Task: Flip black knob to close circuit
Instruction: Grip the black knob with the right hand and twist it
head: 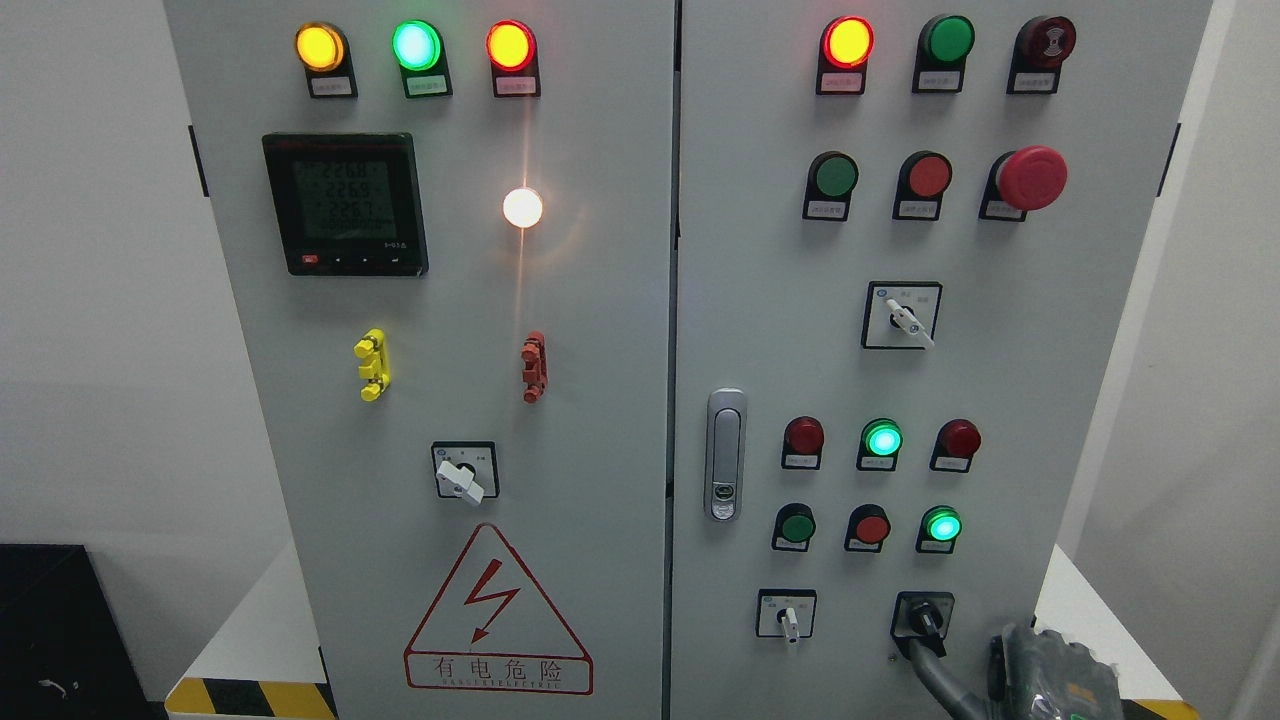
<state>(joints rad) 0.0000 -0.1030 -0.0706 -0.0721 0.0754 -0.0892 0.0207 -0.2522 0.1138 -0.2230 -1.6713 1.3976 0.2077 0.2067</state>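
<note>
The black knob sits on a black square plate at the lower right of the right cabinet door, its handle pointing down and slightly right. My right hand comes in at the bottom right corner, dark grey and partly cut off by the frame edge. One finger stretches up and left, and its tip lies just under the knob's plate, touching or nearly touching it. The hand holds nothing. The left arm is out of view.
A white selector switch sits left of the knob. Above are rows of red and green buttons and lamps, another selector and a red mushroom stop button. The door handle is by the door seam. A meter is on the left door.
</note>
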